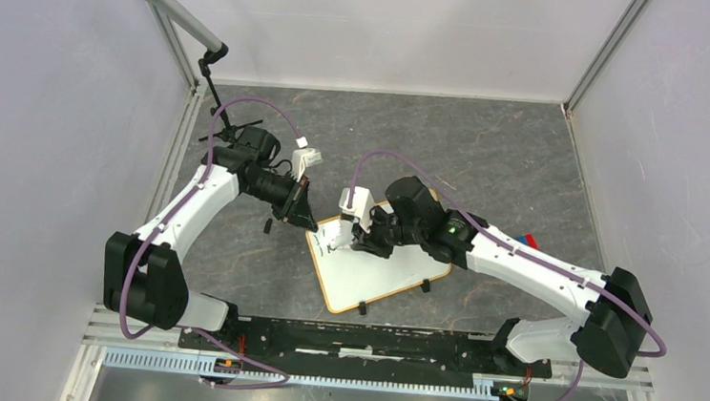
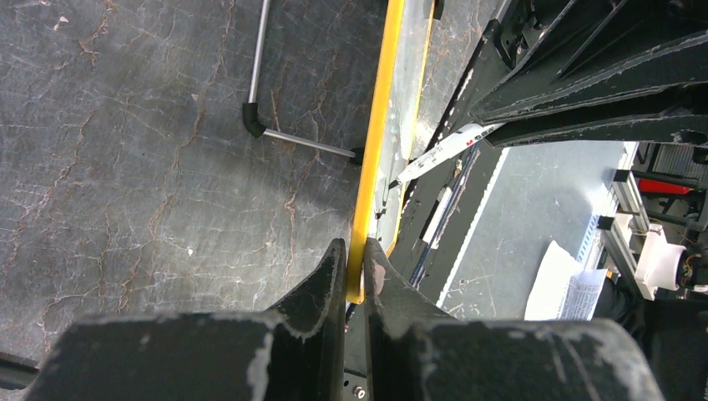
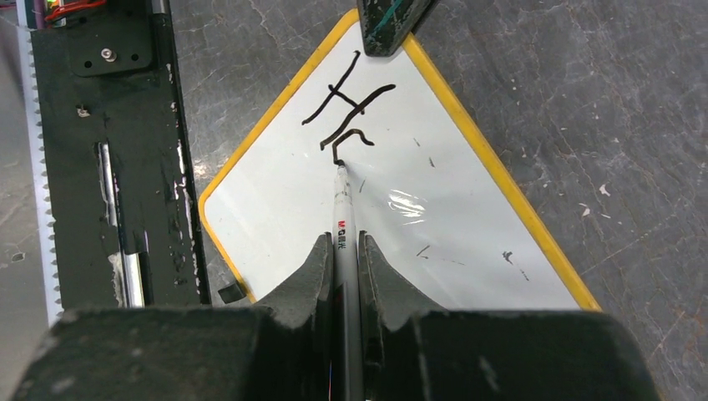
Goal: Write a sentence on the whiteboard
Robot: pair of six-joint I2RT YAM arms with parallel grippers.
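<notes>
Yellow-framed whiteboard (image 1: 374,271) lies askew, its sentence (image 3: 346,117) barely begun.

The light is bright and even, and it comes from above. Shadows on the tabletop (image 1: 489,154) are soft and faint. A small shiny spot glares on the whiteboard (image 3: 407,205). Up close, the dark fingers (image 3: 305,280) look a bit blurry.

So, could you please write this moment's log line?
left gripper: shut on tan-framed whiteboard; right gripper: shut on white marker, tip on board; sentence: barely begun
</notes>
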